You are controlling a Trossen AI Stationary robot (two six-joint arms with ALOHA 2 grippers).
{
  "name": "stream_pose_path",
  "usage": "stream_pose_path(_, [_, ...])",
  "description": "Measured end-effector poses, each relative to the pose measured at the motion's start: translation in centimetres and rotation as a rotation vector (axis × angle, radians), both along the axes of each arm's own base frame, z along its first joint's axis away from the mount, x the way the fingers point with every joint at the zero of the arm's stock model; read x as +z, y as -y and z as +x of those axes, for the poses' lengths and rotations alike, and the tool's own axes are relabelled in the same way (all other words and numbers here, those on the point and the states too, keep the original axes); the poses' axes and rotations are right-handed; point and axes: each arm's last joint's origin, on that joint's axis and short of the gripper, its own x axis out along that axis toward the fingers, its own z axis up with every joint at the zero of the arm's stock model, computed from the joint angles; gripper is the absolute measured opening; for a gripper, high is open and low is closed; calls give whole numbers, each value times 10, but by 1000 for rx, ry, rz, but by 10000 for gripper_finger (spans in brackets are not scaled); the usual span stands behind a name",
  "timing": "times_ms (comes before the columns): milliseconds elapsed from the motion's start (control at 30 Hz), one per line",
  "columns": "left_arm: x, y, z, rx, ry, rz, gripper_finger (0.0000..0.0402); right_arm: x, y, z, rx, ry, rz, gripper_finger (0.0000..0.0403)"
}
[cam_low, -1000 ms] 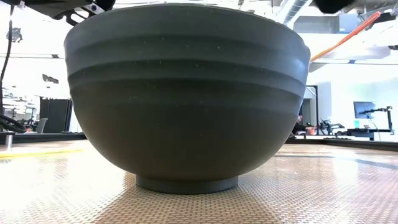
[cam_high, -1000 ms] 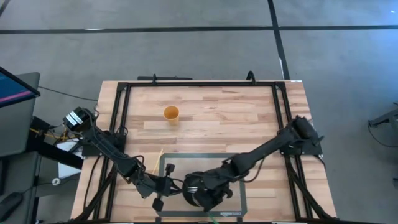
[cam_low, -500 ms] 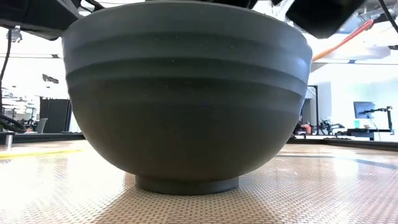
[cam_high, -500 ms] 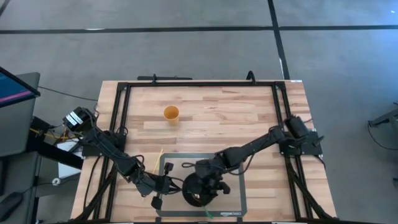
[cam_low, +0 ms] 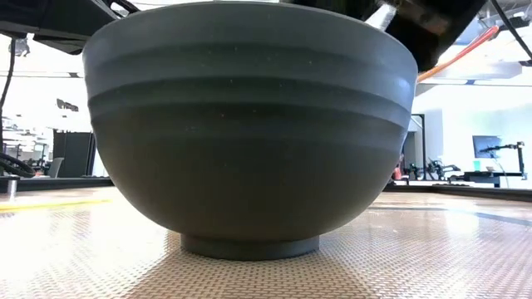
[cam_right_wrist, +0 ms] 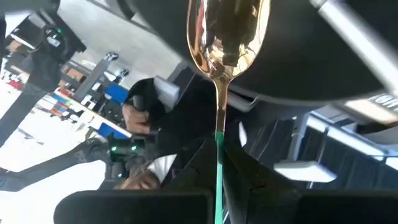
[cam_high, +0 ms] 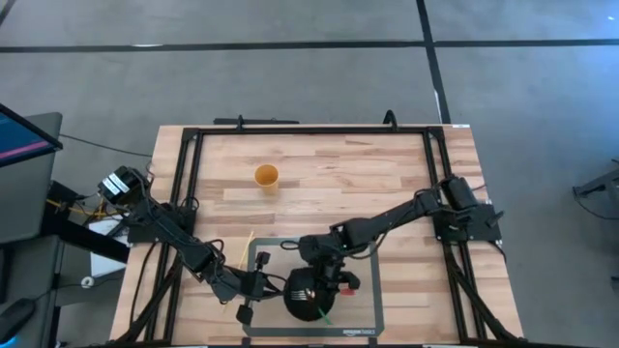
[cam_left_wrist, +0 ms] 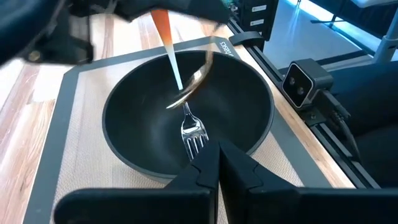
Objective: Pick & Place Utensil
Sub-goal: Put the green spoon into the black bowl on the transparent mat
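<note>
A dark bowl (cam_high: 298,302) (cam_low: 249,124) stands on a tan mat near the table's near edge. A fork (cam_left_wrist: 193,134) with an orange handle (cam_left_wrist: 161,25) lies in it, tines low on the inner wall and handle slanting up over the rim. My right gripper (cam_high: 327,278) (cam_right_wrist: 221,160) is above the bowl's far side, shut on a gold spoon (cam_right_wrist: 227,25) (cam_left_wrist: 198,79) with a green handle. My left gripper (cam_high: 248,290) (cam_left_wrist: 217,163) is shut just left of the bowl's rim. I cannot tell whether it touches the bowl. My right gripper pinches the spoon's green handle (cam_right_wrist: 219,149) between its two fingers, with the handle lying along them. The gold spoon bowl sticks out ahead of the fingertips. The spoon is lifted clear and hangs over the inside of the dark bowl.
An orange cup (cam_high: 266,176) stands on the far half of the wooden table. A thin yellow stick (cam_high: 242,253) lies left of the mat (cam_high: 366,307). Black rails frame the table, and the low camera (cam_left_wrist: 305,84) sits at the near edge beside the bowl.
My right gripper has drawn back from over the middle of the bowl toward the table's far edge, still holding the spoon. Its arm has swung to the left. The bowl, hidden under the gripper a second ago, now shows in the high view.
</note>
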Motion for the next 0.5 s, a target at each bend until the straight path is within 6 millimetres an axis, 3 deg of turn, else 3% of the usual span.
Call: stream_pose_path(500, [-1,1,0,0,-18,-45,4,-11,7,-2,37,8,-72,4])
